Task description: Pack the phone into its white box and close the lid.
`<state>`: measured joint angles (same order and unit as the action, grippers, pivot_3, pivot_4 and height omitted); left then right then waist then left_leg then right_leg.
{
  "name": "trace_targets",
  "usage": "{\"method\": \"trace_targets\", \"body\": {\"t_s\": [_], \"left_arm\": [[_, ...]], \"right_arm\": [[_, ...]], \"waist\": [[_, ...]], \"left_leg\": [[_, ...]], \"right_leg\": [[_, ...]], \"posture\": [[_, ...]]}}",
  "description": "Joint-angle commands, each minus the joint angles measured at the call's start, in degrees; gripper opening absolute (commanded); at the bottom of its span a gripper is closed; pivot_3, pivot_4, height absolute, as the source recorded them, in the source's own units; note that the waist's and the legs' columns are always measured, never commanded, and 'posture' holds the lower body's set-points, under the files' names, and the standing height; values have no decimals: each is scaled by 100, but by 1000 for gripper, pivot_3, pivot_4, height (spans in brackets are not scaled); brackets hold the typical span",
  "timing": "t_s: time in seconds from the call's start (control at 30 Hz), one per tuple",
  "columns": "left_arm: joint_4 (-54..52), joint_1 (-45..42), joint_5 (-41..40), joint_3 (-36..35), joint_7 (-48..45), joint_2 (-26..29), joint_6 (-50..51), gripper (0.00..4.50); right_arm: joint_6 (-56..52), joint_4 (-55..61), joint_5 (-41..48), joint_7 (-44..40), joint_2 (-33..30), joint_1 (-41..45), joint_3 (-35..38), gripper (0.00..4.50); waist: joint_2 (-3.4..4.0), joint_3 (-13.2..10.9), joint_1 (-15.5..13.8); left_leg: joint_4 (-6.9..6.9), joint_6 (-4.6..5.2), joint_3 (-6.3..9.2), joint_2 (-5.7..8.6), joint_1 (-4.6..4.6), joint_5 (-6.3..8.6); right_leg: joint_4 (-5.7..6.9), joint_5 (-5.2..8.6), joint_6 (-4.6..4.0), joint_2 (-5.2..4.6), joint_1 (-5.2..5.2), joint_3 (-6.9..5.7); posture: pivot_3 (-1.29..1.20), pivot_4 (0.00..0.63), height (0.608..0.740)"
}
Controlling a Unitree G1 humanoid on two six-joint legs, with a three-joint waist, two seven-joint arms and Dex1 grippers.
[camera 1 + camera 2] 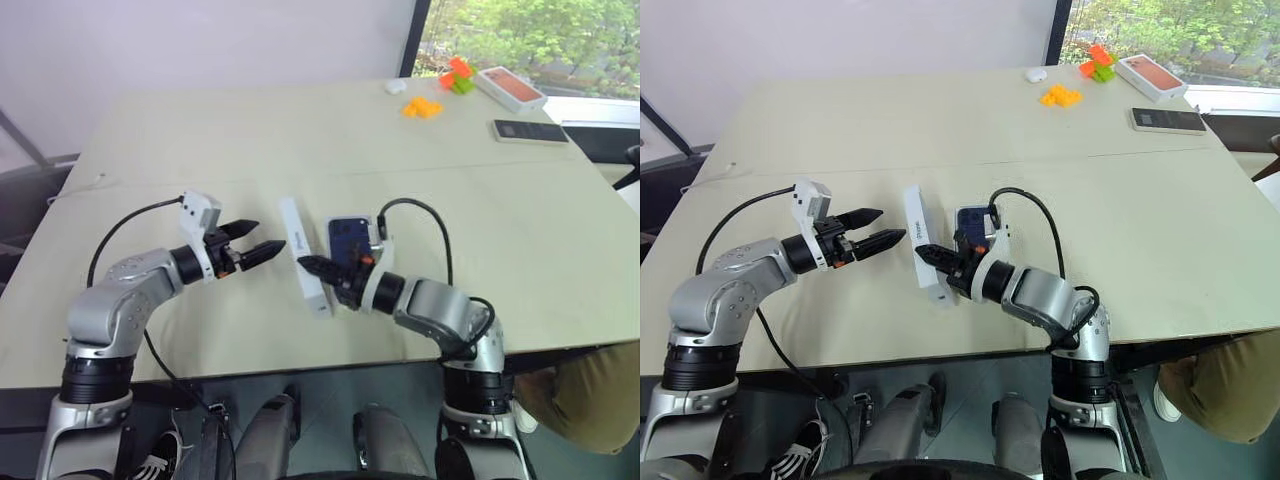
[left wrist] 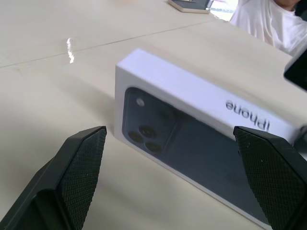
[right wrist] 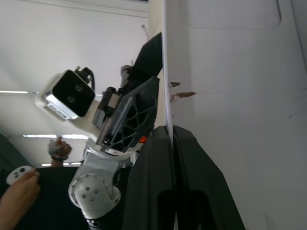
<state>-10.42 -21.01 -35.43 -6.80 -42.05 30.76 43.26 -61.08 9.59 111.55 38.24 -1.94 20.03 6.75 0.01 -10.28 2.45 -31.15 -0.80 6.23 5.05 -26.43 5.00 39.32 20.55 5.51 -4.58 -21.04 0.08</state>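
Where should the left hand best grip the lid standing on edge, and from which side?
Probably its upper long wall, coming from the left. The lid stands on a long side, printed face toward the open left hand; the shut right hand pinches its near rim. Put one finger on the print, one inside.

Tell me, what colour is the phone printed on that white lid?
Dark blue, on the lid, clearest in the left wrist view.

- Both head eyes looked forward and down over the table.
- Each wrist camera looked close along its fingers at the lid.
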Motion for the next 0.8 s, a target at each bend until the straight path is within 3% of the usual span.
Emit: {"method": "trace_targets", "body": {"t_s": [0.03, 0.07, 0.2, 0.27, 0.57, 0.6, 0.7, 0.8], "left_arm": [[-237, 20, 23, 106, 20, -46, -96, 4500], [-246, 37, 40, 137, 26, -56, -117, 4500], [-272, 69, -8, 181, 55, -95, -19, 3259], [-244, 75, 45, 202, 57, -98, -82, 3259], [-249, 219, 83, 426, 55, -159, -57, 3220], [-242, 219, 46, 425, 49, -189, -25, 3220], [-182, 155, -25, 491, 95, -389, 74, 2368], [-125, 19, 6, 549, 216, -569, 99, 896]], "right_arm": [[157, 206, 145, -283, -140, 112, 26, 46], [192, 210, 145, -315, -184, 108, 10, 46], [295, 160, 145, -449, -280, 30, -30, 0], [334, 128, 145, -535, -404, 56, -69, 0], [423, 110, 145, -761, -538, 24, -162, 4381], [455, 91, 145, -749, -528, 36, -152, 4451], [446, 24, 145, -791, -573, 53, -115, 4500], [430, 42, 63, -920, -1108, 185, -255, 4500]], "waist": [[0, 0, -1], [0, 0, -1], [0, 0, -2], [0, 0, -5], [0, 0, -6], [0, 0, -8], [0, 0, -19], [0, -1, -43]], "left_leg": [[0, 0, 0, 0, -1, 0], [0, -1, 0, 0, -1, 1], [4, 0, 0, 0, -7, 1], [7, 0, 0, 0, -11, 1], [7, 1, -1, 0, -12, 1], [7, 1, 0, 0, -12, 1], [6, 1, 0, 0, -14, 2], [5, 2, -1, 3, -17, 3]], "right_leg": [[-1, 0, -1, -1, 0, 0], [-3, 0, -3, -1, 0, 0], [-13, 2, -6, -1, -5, 1], [-16, 2, -6, -2, -8, 1], [-16, 2, -6, -2, -9, 2], [-16, 2, -6, -3, -9, 2], [-18, 3, -7, -5, -9, 1], [-23, 3, -7, -9, -8, 2]], "posture": [[0, 150, 740], [0, 150, 740], [0, 150, 740], [0, 150, 740], [0, 150, 740], [0, 150, 740], [0, 150, 740], [0, 150, 740]]}}
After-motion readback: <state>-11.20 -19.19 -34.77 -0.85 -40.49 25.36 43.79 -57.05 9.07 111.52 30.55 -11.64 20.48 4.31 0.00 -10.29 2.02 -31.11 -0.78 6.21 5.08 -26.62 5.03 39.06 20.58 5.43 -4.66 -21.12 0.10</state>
